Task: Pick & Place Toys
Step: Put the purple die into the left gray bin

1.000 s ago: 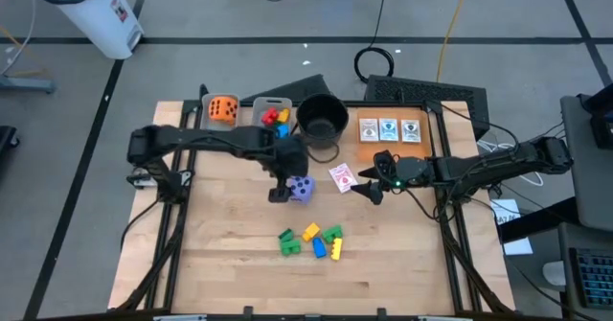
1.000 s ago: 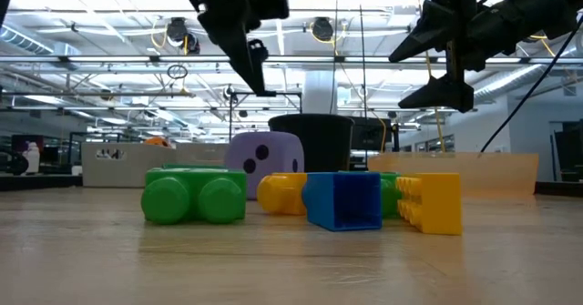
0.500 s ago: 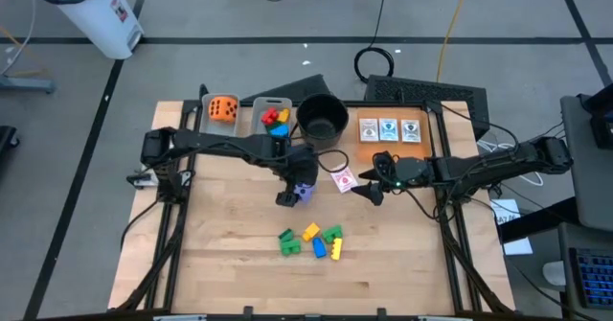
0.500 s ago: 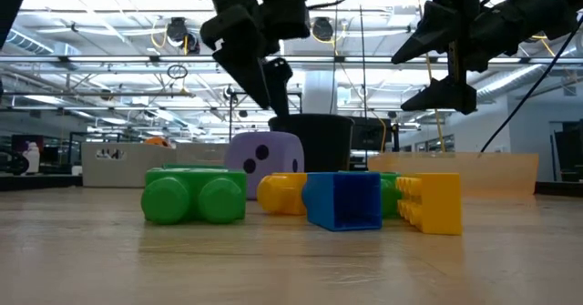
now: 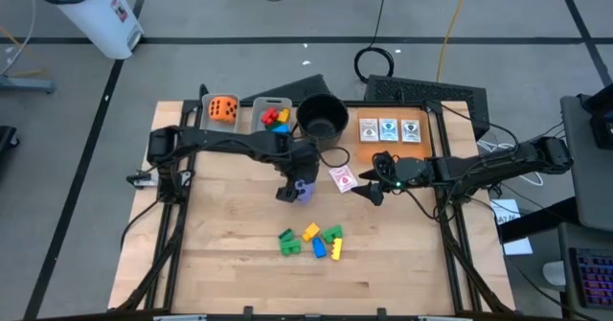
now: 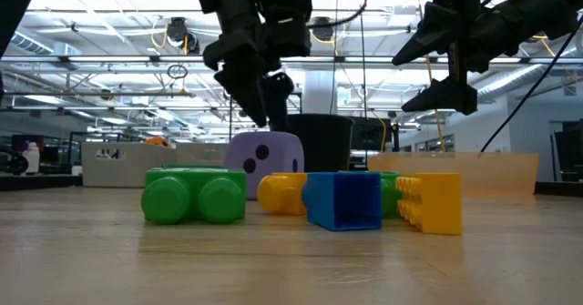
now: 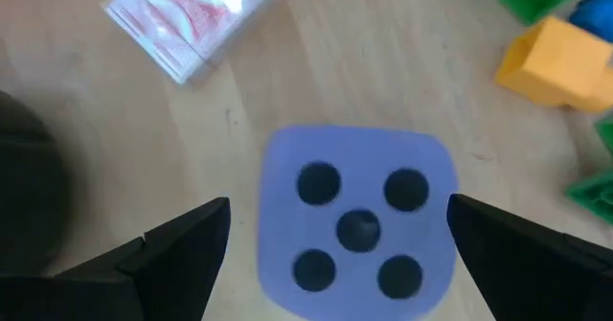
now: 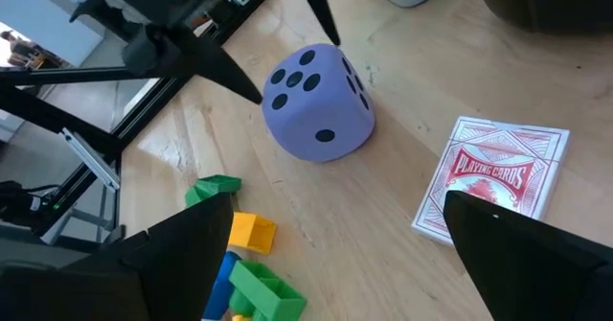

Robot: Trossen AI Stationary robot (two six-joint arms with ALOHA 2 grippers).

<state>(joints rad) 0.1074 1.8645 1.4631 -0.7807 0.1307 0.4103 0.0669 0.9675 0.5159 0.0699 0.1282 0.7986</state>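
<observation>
A wooden table carried both dark arms. The left gripper hung directly over the purple die, fingers spread wide, one on either side of it and clear of its faces; the five-pip face looked up between them. The right gripper waited off to the die's far side, also spread, holding nothing, with a red deck of playing cards lying flat between the two grippers. A round black pot stood beyond the left gripper. A cluster of green, yellow and blue blocks lay on the other side of the left gripper from the pot, near but apart from the die.

The die looked like soft foam: light, rounded at the corners, likely to squash slightly and unlikely to break. Closing on two opposite flat side faces, at mid-height, seemed the surest hold, since a corner grip might let it twist out.
</observation>
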